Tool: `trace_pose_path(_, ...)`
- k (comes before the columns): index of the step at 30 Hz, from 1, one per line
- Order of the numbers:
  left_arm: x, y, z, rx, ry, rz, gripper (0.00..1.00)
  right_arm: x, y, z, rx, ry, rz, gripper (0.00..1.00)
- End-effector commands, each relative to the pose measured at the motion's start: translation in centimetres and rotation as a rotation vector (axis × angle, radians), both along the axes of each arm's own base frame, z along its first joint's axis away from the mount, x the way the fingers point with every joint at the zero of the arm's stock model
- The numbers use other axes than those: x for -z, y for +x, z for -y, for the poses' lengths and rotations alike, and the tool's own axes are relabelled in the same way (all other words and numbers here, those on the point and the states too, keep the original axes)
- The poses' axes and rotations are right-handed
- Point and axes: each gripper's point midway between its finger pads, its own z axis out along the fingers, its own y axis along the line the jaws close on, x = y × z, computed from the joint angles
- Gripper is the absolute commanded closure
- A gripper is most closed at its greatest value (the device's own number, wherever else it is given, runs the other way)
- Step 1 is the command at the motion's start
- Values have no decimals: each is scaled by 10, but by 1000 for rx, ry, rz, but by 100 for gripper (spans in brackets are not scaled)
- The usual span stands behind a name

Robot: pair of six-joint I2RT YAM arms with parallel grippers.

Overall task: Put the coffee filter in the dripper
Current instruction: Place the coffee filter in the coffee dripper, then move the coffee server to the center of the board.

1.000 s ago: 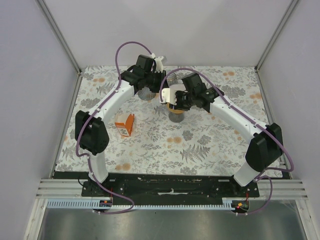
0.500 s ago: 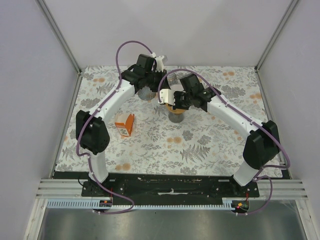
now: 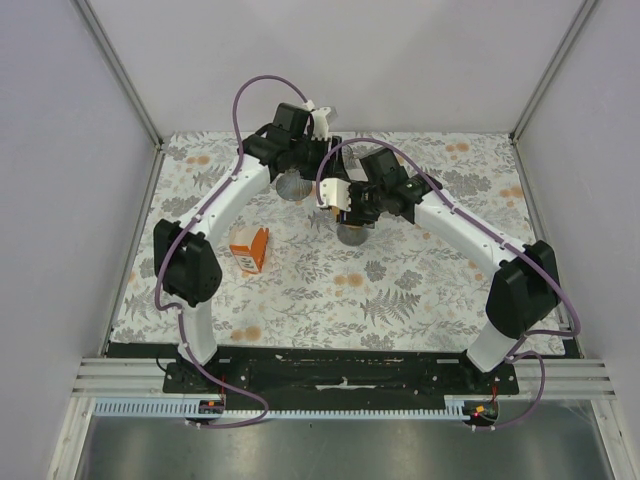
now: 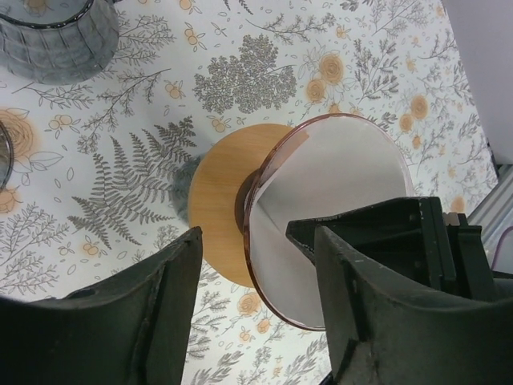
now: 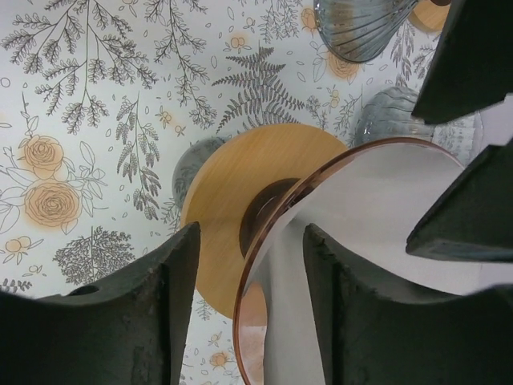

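My table (image 3: pixel 420 290) has a floral print of ferns and orange roses. Under the dripper (image 4: pixel 218 204) a grey vessel (image 5: pixel 191 172) stands on it. Left of the dripper, nearer my bases, lies an orange-and-white packet (image 3: pixel 250 250). Left and farther back sits a grey ribbed cone (image 4: pixel 56 40).

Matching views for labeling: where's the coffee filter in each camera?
Top external: cannot pick it out, fingers cover it.
Left wrist: coffee filter right of centre, inside the clear rim.
Right wrist: coffee filter right of centre, inside the rim.
Shared landmark: orange disc of the dripper.
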Motion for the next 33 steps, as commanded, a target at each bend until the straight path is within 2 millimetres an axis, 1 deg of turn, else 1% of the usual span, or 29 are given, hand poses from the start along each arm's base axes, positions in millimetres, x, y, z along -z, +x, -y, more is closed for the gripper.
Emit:
trace_pose_path(1, -32, -1, -1, 49, -4, 91, 29, -28, -3, -4, 3, 51, 35, 33)
trace_pose_path(3, -41, 1, -4, 55, 1, 119, 16, -40, -5, -6, 8, 73, 48, 29)
trace_pose_path(4, -45, 2, -6, 57, 4, 131, 14, -45, -6, -6, 7, 85, 51, 25)
trace_pose_path(5, -47, 4, -9, 52, 9, 139, 13, -51, -8, -6, 4, 96, 61, 24)
trace_pose_path(7, -52, 6, -14, 52, 7, 152, 12, -60, -12, -6, -9, 114, 71, 11)
trace_pose_path(8, -54, 7, -16, 51, 5, 157, 12, -64, -16, -6, -16, 122, 73, 7)
trace_pose_path(10, -59, 8, -19, 53, 3, 168, 11, -74, -21, -6, -29, 142, 77, 2)
trace_pose_path(13, -68, 13, -27, 49, 0, 185, 10, -90, -26, -7, -44, 168, 100, 2)
trace_pose_path(15, -75, 18, -37, 37, -3, 199, 10, -110, -31, -9, -61, 209, 118, 2)
trace_pose_path(17, -82, 25, -53, 15, 6, 222, 9, -136, -44, -15, -96, 278, 125, 2)
trace_pose_path(18, -88, 30, -68, -8, 16, 242, 9, -146, -53, -19, -120, 307, 127, 2)
trace_pose_path(19, -90, 36, -82, -34, 30, 253, 9, -152, -61, -24, -146, 317, 130, 2)
trace_pose_path(20, -93, 39, -96, -57, 38, 264, 9, -153, -73, -33, -187, 309, 124, 2)
trace_pose_path(21, -97, 43, -113, -86, 45, 276, 9, -150, -82, -41, -220, 297, 118, 3)
trace_pose_path(22, -97, 46, -130, -114, 52, 274, 9, -141, -92, -51, -260, 266, 101, 6)
trace_pose_path(23, -98, 48, -146, -144, 56, 274, 8, -132, -97, -59, -285, 239, 92, 12)
trace_pose_path(24, -99, 50, -162, -173, 60, 276, 8, -117, -100, -67, -304, 201, 79, 21)
trace_pose_path(25, -102, 49, -180, -203, 62, 280, 8, -102, -99, -75, -311, 161, 75, 44)
trace_pose_path(26, -105, 49, -198, -233, 66, 287, 8, -90, -96, -81, -310, 129, 76, 64)
trace_pose_path(27, -105, 47, -208, -244, 68, 288, 8, -77, -94, -89, -312, 90, 72, 72)
trace_pose_path(28, -107, 44, -221, -269, 70, 291, 8, -66, -91, -95, -313, 54, 78, 76)
trace_pose_path(29, -106, 42, -230, -268, 90, 304, 8, -55, -87, -101, -308, 12, 93, 80)
trace_pose_path(30, -105, 40, -249, -304, 102, 305, 8, -44, -81, -104, -295, -28, 107, 85)
trace_pose_path(31, -107, 38, -257, -318, 109, 315, 8, -34, -71, -105, -260, -74, 133, 92)
trace_pose_path(32, -104, 34, -264, -330, 114, 310, 8, -24, -60, -106, -227, -115, 156, 94)
trace_pose_path(33, -104, 31, -271, -341, 121, 317, 7, -18, -51, -106, -200, -141, 181, 95)
